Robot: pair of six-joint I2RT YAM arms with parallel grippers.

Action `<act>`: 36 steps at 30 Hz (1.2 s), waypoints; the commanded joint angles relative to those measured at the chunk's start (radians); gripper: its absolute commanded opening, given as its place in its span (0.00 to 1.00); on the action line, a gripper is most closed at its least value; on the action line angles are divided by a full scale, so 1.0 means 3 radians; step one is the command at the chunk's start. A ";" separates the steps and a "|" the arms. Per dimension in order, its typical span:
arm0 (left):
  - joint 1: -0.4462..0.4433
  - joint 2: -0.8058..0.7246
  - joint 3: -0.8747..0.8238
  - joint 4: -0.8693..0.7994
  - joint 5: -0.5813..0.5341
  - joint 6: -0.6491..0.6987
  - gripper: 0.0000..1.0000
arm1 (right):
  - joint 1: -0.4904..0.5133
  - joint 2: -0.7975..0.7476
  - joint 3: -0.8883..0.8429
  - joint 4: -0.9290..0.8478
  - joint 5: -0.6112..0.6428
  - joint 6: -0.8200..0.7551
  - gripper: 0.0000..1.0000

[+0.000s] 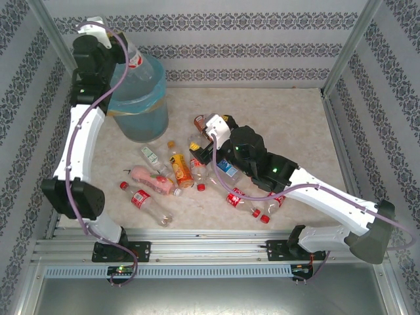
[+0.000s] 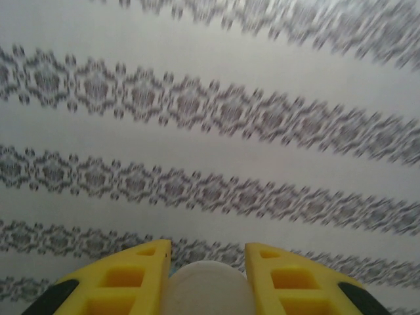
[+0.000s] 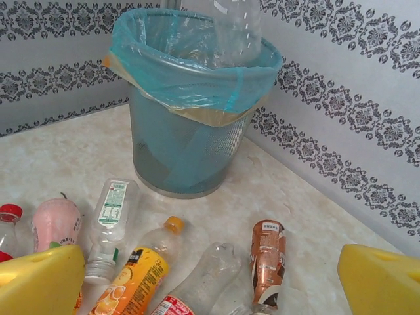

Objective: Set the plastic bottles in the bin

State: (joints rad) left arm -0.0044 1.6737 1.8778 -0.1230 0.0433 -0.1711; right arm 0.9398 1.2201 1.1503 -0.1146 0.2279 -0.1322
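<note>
The light-blue bin [image 1: 141,105] with its blue liner stands at the back left, and it is also in the right wrist view [image 3: 190,98]. My left gripper [image 1: 118,42] is raised over the rim, shut on a clear red-labelled bottle [image 1: 136,58] that hangs into the bin's mouth [image 3: 236,33]. The left wrist view has yellow fingers [image 2: 134,279] pressed against the bottle's pale round end [image 2: 208,289]. My right gripper [image 1: 209,128] is open [image 3: 210,262] above loose bottles: pink [image 3: 56,223], green-labelled clear [image 3: 111,216], orange [image 3: 131,275], red-labelled clear [image 3: 203,275], copper-brown [image 3: 268,252].
More bottles lie near the table's front: a red-labelled one [image 1: 141,198] at the left, another [image 1: 243,200] under the right arm, and a blue-labelled one [image 1: 226,167]. Patterned walls close in the back and both sides. Bare tabletop [image 1: 289,125] lies at the right.
</note>
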 commanded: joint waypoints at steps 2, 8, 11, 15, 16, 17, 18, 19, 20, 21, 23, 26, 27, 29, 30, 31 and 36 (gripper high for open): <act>0.0016 0.0132 -0.0002 0.0014 -0.0113 0.0240 0.00 | 0.0045 -0.0058 -0.0079 0.0036 0.0002 0.0138 0.98; 0.0015 0.0419 -0.0296 0.0346 0.0200 0.0383 0.00 | 0.0051 0.0035 -0.0080 0.0061 -0.0006 0.0216 0.98; 0.0011 0.0617 -0.0272 0.0229 0.0258 0.0412 0.00 | 0.0072 0.0135 -0.0043 0.0037 -0.0062 0.0293 0.98; 0.0010 0.0850 -0.0267 0.0137 0.0280 0.0549 0.00 | 0.0124 0.0250 -0.0037 0.0027 -0.0136 0.0327 0.98; 0.0010 0.0889 -0.0271 0.0129 0.0248 0.0550 0.00 | 0.0138 0.0282 -0.0036 0.0019 -0.0140 0.0328 0.98; 0.0010 0.0943 -0.0267 0.0120 0.0228 0.0549 0.00 | 0.0149 0.0313 -0.0040 0.0015 -0.0134 0.0342 0.98; 0.0011 0.0986 -0.0275 0.0114 0.0231 0.0545 0.00 | 0.0164 0.0352 -0.0030 -0.0008 -0.0132 0.0345 0.98; 0.0010 0.1019 -0.0271 0.0115 0.0243 0.0537 0.00 | 0.0173 0.0376 -0.0017 -0.0020 -0.0132 0.0348 0.98; 0.0010 0.1050 -0.0267 0.0112 0.0263 0.0533 0.00 | 0.0188 0.0408 0.0002 -0.0052 -0.0130 0.0354 0.98; 0.0010 0.1080 -0.0254 0.0097 0.0282 0.0530 0.00 | 0.0203 0.0433 0.0024 -0.0075 -0.0128 0.0356 0.98; 0.0010 0.1121 -0.0208 0.0057 0.0302 0.0509 0.04 | 0.0226 0.0474 0.0041 -0.0097 -0.0126 0.0356 0.98; 0.0010 0.1169 -0.0084 -0.0065 0.0423 0.0476 0.10 | 0.0257 0.0518 0.0071 -0.0117 -0.0113 0.0340 0.98; 0.0011 0.1181 -0.0025 -0.0117 0.0474 0.0456 0.14 | 0.0263 0.0532 0.0087 -0.0126 -0.0101 0.0338 0.98; 0.0011 0.1186 0.0057 -0.0200 0.0568 0.0428 0.35 | 0.0282 0.0545 0.0106 -0.0135 -0.0071 0.0326 0.98; 0.0010 0.1178 0.0081 -0.0225 0.0611 0.0410 0.41 | 0.0296 0.0548 0.0108 -0.0139 -0.0056 0.0323 0.98; 0.0010 0.1167 0.0097 -0.0232 0.0627 0.0386 0.44 | 0.0303 0.0550 0.0113 -0.0133 -0.0039 0.0318 0.98; 0.0010 0.1121 0.0292 -0.0407 0.0827 0.0233 0.54 | 0.0347 0.0542 0.0124 -0.0144 0.0006 0.0296 0.98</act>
State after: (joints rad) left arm -0.0048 2.0163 1.9072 -0.1837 0.2272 -0.0647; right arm 1.0306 1.3796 1.1549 -0.1497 0.2020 -0.0475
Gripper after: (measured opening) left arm 0.532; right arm 0.981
